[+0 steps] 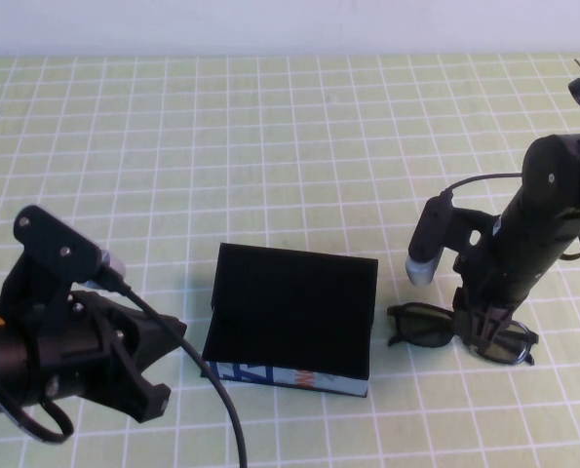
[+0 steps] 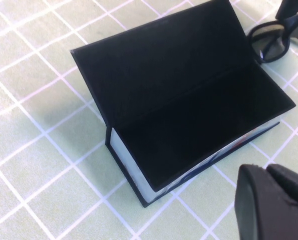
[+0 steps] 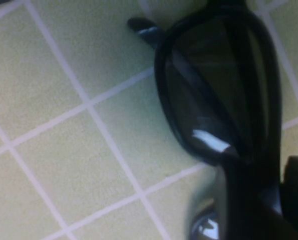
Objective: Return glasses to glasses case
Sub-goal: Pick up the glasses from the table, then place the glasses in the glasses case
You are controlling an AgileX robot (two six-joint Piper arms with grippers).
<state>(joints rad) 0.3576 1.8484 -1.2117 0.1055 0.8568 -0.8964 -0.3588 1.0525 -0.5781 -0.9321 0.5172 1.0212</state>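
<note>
The glasses case (image 1: 290,304) stands open mid-table with its flap lid raised, its black inside (image 2: 189,125) holding nothing and its light-blue printed edge facing me. The black glasses (image 1: 421,327) lie flat on the mat just right of the case, one lens filling the right wrist view (image 3: 214,90). My right gripper (image 1: 480,327) points straight down onto the middle of the frame and is shut on the bridge (image 3: 274,200); the glasses still rest on the mat. My left gripper (image 1: 153,370) hovers near the case's front left corner, shut and holding nothing (image 2: 276,200).
A green mat with a white grid (image 1: 270,146) covers the table up to a pale wall at the back. A cable (image 1: 212,390) trails from the left arm past the case's left corner.
</note>
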